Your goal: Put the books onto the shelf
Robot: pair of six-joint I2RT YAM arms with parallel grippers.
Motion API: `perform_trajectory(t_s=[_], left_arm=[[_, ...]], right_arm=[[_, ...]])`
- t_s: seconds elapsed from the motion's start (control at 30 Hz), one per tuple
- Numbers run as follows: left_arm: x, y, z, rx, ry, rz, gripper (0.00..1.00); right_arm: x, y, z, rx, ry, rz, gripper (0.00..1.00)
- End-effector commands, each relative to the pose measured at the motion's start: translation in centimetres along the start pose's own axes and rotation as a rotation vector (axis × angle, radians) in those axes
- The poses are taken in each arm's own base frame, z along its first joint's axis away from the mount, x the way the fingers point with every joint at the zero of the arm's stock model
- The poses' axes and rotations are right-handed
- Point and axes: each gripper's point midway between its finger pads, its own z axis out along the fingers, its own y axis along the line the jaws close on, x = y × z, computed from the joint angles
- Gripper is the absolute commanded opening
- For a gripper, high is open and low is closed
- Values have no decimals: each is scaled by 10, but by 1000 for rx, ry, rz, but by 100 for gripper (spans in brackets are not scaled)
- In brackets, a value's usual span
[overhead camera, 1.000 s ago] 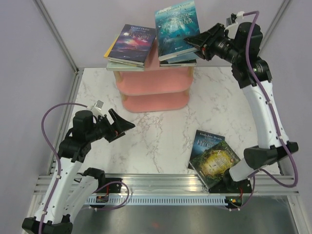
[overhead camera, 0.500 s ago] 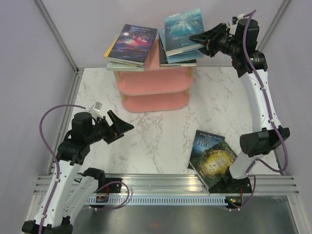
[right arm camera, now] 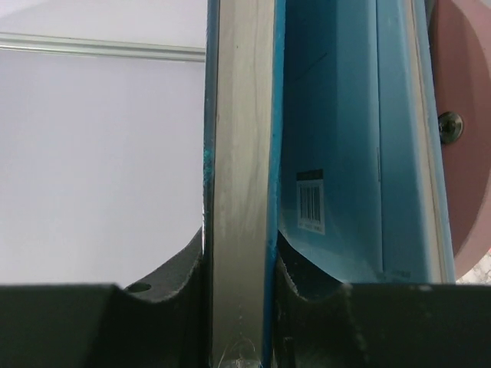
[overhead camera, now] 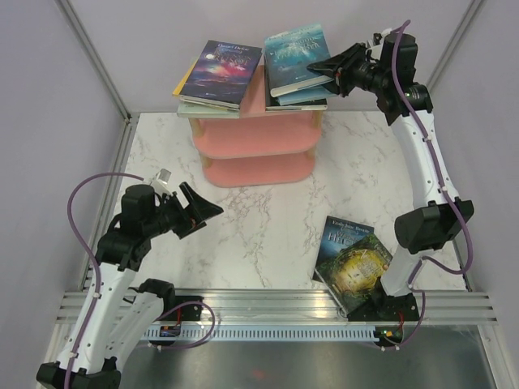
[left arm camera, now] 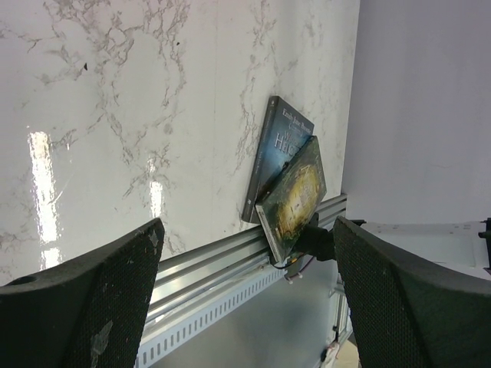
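Note:
The pink shelf (overhead camera: 253, 139) stands at the back of the table with two stacks of books on its top board. A purple galaxy book (overhead camera: 223, 71) tops the left stack. My right gripper (overhead camera: 326, 68) is shut on the edge of a teal book (overhead camera: 297, 51), held almost flat over the right stack. In the right wrist view the teal book's page edge (right arm camera: 239, 153) fills the gap between the jaws, beside a blue back cover with a barcode (right arm camera: 330, 153). A dark blue book (overhead camera: 339, 233) and a green-gold book (overhead camera: 362, 271) lie at the front right. My left gripper (overhead camera: 212, 209) hovers open and empty.
The aluminium rail (overhead camera: 276, 301) runs along the near edge, and the green-gold book (left arm camera: 295, 195) overhangs it next to the right arm's base (overhead camera: 388, 304). Purple walls close in the back and sides. The shelf's pink board (right arm camera: 464, 153) shows at the right in the right wrist view.
My right gripper has lowered the teal book, held almost flat, over the right stack and shifted a little left. The left arm has stayed still.

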Motion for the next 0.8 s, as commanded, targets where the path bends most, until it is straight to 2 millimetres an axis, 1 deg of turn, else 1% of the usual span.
perform_trajectory(t_s=[0.0, 0.03, 0.07, 0.1, 0.13, 0.17, 0.2, 0.27, 0.3, 0.33, 0.37, 0.43, 0.47, 0.5, 0.53, 0.57, 0.67, 0.77], left_arm=[[-8, 2, 3, -8, -23, 44, 92], [-8, 2, 4, -8, -23, 46, 92], [-9, 2, 5, -11, -21, 44, 92], [-10, 1, 6, -10, -22, 46, 92], [-11, 1, 6, -9, -20, 46, 92], [-12, 1, 8, -13, -21, 46, 92], [-13, 1, 8, -13, -21, 48, 92], [-14, 2, 11, -19, -15, 44, 92], [-15, 0, 11, -16, -18, 49, 92], [-16, -1, 11, -13, -19, 50, 92], [-16, 0, 13, -19, -13, 48, 92], [-18, -2, 14, -15, -15, 51, 91], [-19, -3, 14, -13, -15, 52, 91], [-20, -3, 14, -16, -14, 50, 91], [-21, -4, 15, -14, -14, 51, 91], [-21, -3, 16, -14, -12, 50, 91], [-22, -4, 17, -12, -9, 50, 91], [-24, -6, 19, -10, -9, 49, 91]], right_arm=[[3, 75, -22, -253, -5, -144, 16], [4, 76, -23, -257, 0, -147, 31], [4, 75, -23, -255, 1, -148, 37], [5, 75, -24, -257, 3, -148, 48], [7, 77, -26, -259, 4, -150, 53], [8, 75, -26, -254, 9, -147, 56], [10, 76, -29, -259, 12, -149, 60], [12, 74, -30, -254, 19, -145, 63], [12, 73, -31, -250, 20, -143, 81], [14, 74, -35, -254, 22, -144, 89], [14, 70, -36, -244, 23, -139, 98], [15, 70, -42, -244, 27, -136, 98], [13, 64, -42, -233, 25, -128, 98], [12, 63, -44, -231, 23, -128, 98], [12, 64, -49, -233, 18, -128, 98], [9, 58, -51, -221, 13, -118, 98], [5, 58, -60, -220, 2, -119, 98], [6, 61, -64, -228, 13, -137, 98]])
